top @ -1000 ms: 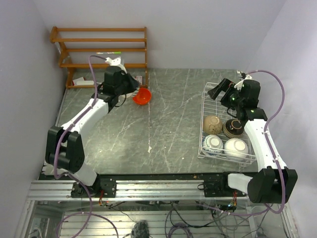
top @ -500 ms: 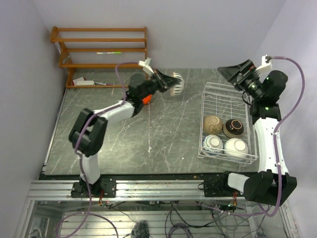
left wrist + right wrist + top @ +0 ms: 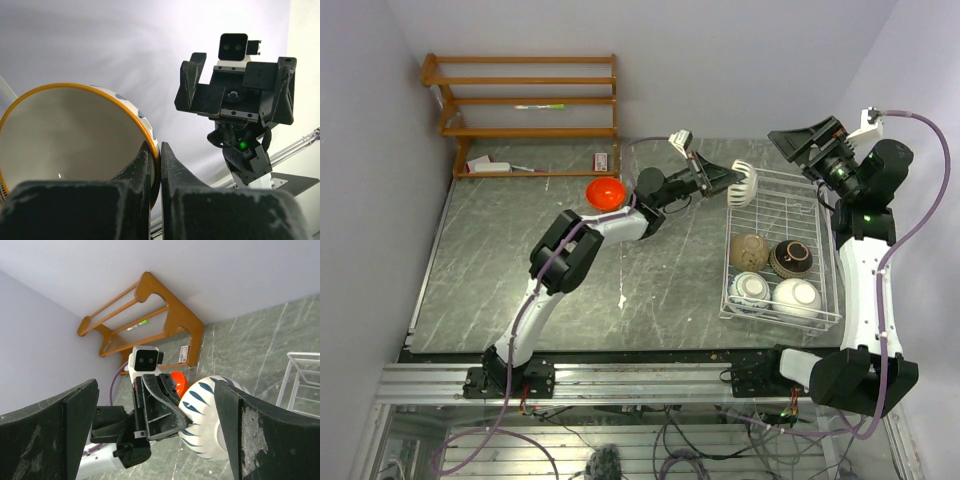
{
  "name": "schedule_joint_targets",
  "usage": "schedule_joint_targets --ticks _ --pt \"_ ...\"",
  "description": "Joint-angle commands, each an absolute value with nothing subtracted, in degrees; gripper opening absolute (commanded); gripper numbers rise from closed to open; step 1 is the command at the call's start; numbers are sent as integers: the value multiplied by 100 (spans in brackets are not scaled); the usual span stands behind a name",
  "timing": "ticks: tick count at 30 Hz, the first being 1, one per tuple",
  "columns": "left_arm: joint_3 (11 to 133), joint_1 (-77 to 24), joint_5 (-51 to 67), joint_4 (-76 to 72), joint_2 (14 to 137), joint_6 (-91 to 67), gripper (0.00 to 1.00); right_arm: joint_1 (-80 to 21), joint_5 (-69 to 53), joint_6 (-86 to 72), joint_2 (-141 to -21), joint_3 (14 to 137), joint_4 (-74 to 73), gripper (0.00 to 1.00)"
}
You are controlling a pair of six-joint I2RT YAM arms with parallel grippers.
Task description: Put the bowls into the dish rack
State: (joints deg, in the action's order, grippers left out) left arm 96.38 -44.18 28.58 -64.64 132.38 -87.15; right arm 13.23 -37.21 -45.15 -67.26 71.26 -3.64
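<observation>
My left gripper (image 3: pixel 725 183) is shut on the rim of a white bowl with blue stripes (image 3: pixel 742 183) and holds it in the air at the far left corner of the white wire dish rack (image 3: pixel 730 230). In the left wrist view its fingers (image 3: pixel 142 162) pinch the orange-edged rim of the bowl (image 3: pixel 70 135). The rack holds several bowls: tan (image 3: pixel 749 248), dark brown (image 3: pixel 790 258), patterned (image 3: pixel 750 289), white (image 3: pixel 796 296). The orange-red bowl (image 3: pixel 605 191) sits on the table. My right gripper (image 3: pixel 810 140) is open and empty, raised over the rack's far end, facing the striped bowl (image 3: pixel 210 415).
A brown wooden shelf unit (image 3: pixel 525 100) stands at the back left against the wall, with small items at its foot (image 3: pixel 490 166). The far half of the rack holds no bowls. The walls close in on both sides.
My left arm has swung from the back left across to the rack's far corner, carrying the striped bowl. My right gripper has lifted up and back from over the rack.
</observation>
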Motion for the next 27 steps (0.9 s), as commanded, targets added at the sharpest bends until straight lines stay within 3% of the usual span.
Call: schedule_joint_targets --ticks 1,16,27 --pt "10331 -4570 2837 -7345 13799 -9157 7 1427 -3790 -4374 -6733 7023 -413 100" --pt "12089 -4744 2602 -7082 15432 -9307 7 1662 -3993 -4278 -6871 6726 -346 100" --pt "12525 -4733 2459 -6836 16016 -9283 7 1793 -3634 -3922 -6957 6282 -566 100"
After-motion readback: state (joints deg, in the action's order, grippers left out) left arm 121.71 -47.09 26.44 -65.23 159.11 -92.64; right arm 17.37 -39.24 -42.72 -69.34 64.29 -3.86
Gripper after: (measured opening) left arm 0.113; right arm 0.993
